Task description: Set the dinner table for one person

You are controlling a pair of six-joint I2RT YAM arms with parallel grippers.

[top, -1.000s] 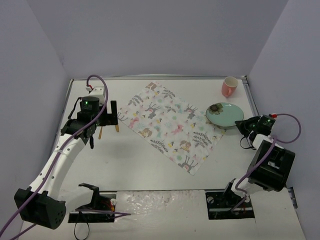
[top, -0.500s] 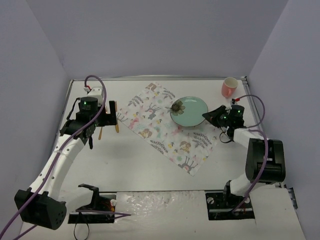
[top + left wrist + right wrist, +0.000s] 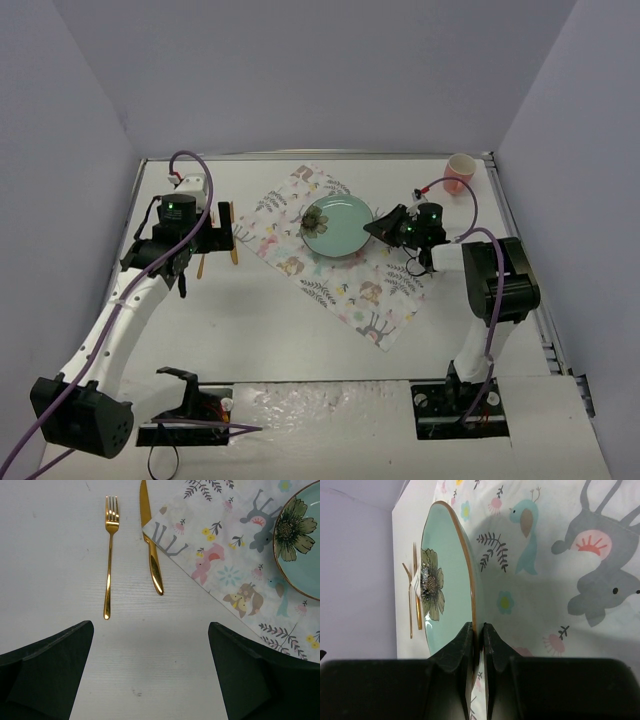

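A mint-green plate point(image 3: 336, 224) with a gold rim and a flower print hangs over the floral placemat point(image 3: 340, 250) on the white dinner table point(image 3: 300, 330). My right gripper point(image 3: 385, 228) is shut on the plate's right rim; the right wrist view shows the plate point(image 3: 447, 580) edge-on, its rim pinched between the fingers point(image 3: 492, 642). A gold fork point(image 3: 109, 555) and a gold knife point(image 3: 151, 542) lie side by side left of the placemat point(image 3: 235, 560). My left gripper point(image 3: 215, 235) hovers open and empty above them. The plate point(image 3: 300, 535) also shows in the left wrist view.
A pink cup point(image 3: 458, 173) stands at the table's back right corner. Grey walls close in the table at the back and both sides. The arm bases sit at the near edge.
My right gripper has carried the plate leftward from the table's right side onto the area above the placemat. The left arm has stayed still.
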